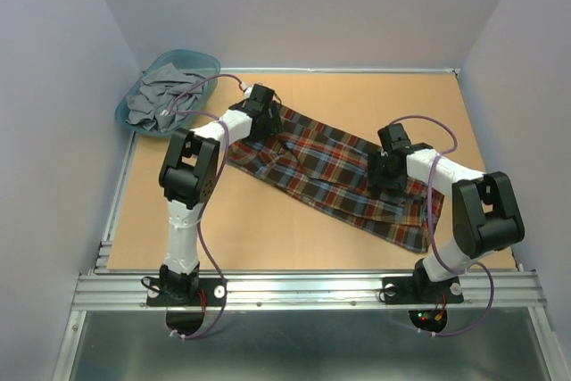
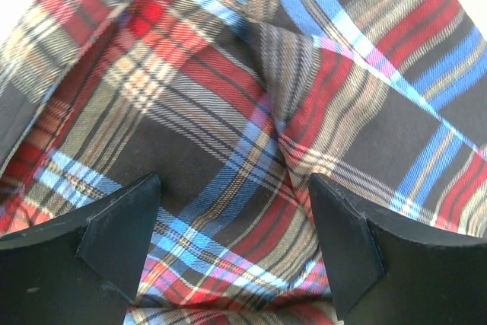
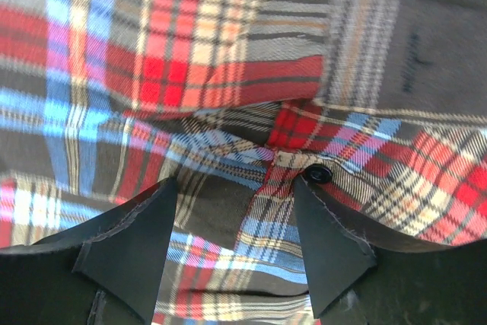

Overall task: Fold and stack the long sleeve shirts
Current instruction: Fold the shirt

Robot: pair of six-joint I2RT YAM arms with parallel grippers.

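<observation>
Plaid shirt [image 1: 326, 167] lies spread on the table [image 1: 147, 255], directly beneath both my grippers. Left gripper [image 1: 260, 106]: jaws apart, nothing pinched. Right gripper [image 1: 389, 169]: jaws apart too, a button [image 3: 317, 173] just ahead. Step, I judge: taking hold for a fold. Next: lower, pinch cloth both sides.

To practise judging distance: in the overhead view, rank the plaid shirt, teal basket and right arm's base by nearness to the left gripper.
1. The plaid shirt, directly under the left gripper.
2. The teal basket, far left corner.
3. The right arm's base, near right edge.
</observation>
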